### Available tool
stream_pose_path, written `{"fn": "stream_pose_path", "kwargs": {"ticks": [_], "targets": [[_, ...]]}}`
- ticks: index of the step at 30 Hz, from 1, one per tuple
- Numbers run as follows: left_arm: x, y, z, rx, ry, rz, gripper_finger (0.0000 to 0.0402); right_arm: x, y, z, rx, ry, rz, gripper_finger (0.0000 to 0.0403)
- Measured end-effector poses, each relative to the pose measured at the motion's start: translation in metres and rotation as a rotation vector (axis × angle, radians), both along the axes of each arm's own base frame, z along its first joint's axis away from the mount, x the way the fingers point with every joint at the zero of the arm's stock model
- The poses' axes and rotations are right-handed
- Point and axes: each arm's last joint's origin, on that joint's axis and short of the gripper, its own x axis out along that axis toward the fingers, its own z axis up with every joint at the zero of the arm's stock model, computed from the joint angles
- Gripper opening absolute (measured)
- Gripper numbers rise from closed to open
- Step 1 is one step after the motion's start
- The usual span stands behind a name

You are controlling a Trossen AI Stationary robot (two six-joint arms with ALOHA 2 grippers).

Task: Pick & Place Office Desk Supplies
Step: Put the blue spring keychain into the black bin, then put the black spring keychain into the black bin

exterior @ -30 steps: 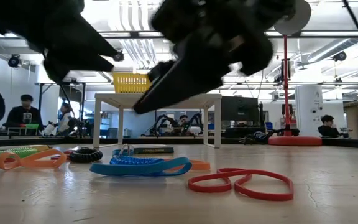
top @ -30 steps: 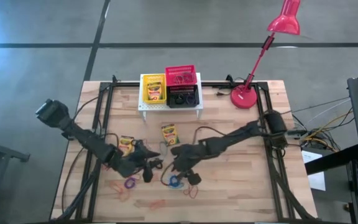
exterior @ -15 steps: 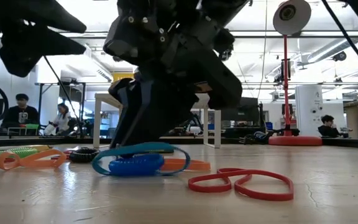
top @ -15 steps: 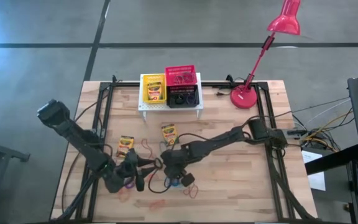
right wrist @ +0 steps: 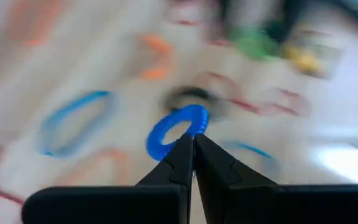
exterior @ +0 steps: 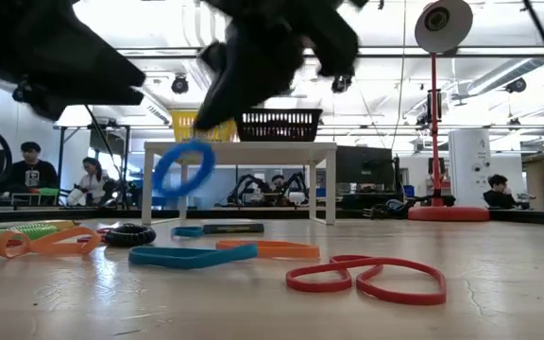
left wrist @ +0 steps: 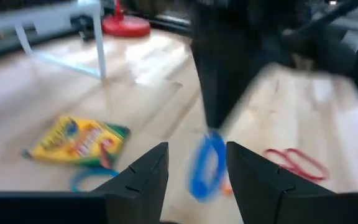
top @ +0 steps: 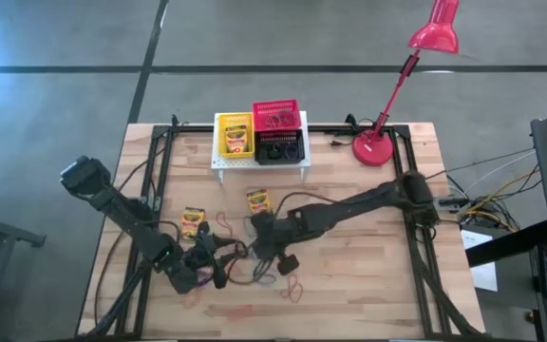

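My right gripper is shut on a blue coiled elastic loop, held above the table near its middle. Just left of it, my left gripper stands part open above the table, its fingers apart and touching nothing, facing the hanging loop. Two crayon boxes lie flat on the table; a third sits in the yellow basket. Red and black baskets stand beside it on the white stand. Other loops lie flat on the table: blue, orange, red. My right gripper pinches the blue loop's rim between its two fingertips, at the upper side of the ring. The fingers slant down from above. The loop hangs below them as an open ring, lifted clear of the table.
A red desk lamp stands at the far right. More loops lie to the left: orange, black, green. Black frame rails run along both table sides. People sit in the room beyond the table.
My right gripper came down onto the blue coiled loop, shut on it and rose, tipping as it went. The loop went from lying on the table to hanging clear of it. My left gripper drifted slightly toward the near edge, still part open.
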Motion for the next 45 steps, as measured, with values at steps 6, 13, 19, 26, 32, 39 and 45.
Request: {"fn": "stream_pose_path", "kwargs": {"ticks": [6, 13, 19, 26, 32, 39, 45], "targets": [[0.009, 0.018, 0.008, 0.208, 0.072, -0.008, 0.0165, -0.031, -0.034, 0.075, -0.189, -0.197, -0.381, 0.0009], [0.022, 0.044, 0.012, 0.316, 0.135, 0.049, 0.0165, -0.066, -0.102, 0.13, -0.24, -0.367, -0.783, 0.0009], [0.027, 0.052, 0.012, 0.283, 0.149, 0.045, 0.0165, -0.077, -0.16, 0.119, -0.212, -0.318, -0.916, 0.0009], [0.027, 0.05, 0.011, 0.211, 0.137, 0.016, 0.0165, -0.067, -0.189, 0.092, -0.059, -0.319, -0.902, 0.0009], [0.027, 0.05, 0.011, 0.206, 0.137, 0.014, 0.0165, -0.058, -0.196, 0.086, 0.017, -0.362, -0.855, 0.0026], [0.027, 0.05, 0.011, 0.2, 0.14, 0.002, 0.0165, -0.061, -0.203, 0.089, 0.049, -0.369, -0.848, 0.011], [0.027, 0.05, 0.011, 0.199, 0.14, 0.0, 0.0165, -0.078, -0.186, 0.113, 0.008, -0.369, -0.774, 0.0155]]}}
